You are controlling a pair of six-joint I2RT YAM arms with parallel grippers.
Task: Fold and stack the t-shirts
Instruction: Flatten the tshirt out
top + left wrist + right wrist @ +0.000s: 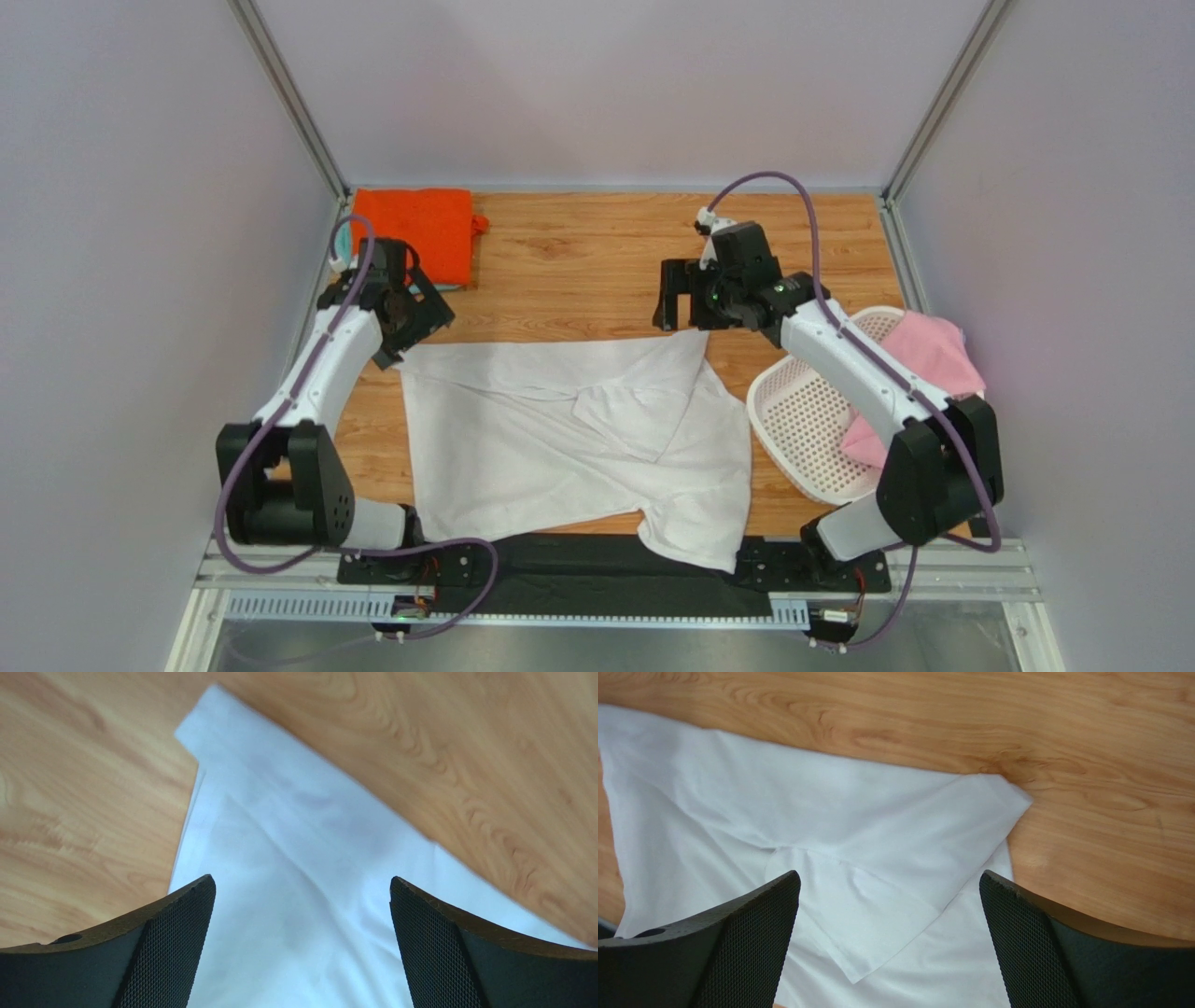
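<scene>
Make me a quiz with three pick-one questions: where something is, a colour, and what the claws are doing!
1. Where is the pink t-shirt? A. in the white basket B. on the floor C. in a drawer
2. What colour is the folded t-shirt at the table's far left corner? A. green B. orange C. black
3. How are the left gripper and right gripper? A. both shut B. both open C. one shut
Answers: 1 A, it lies in the basket. 2 B, bright orange. 3 B, fingers stand apart above the white t-shirt.
</scene>
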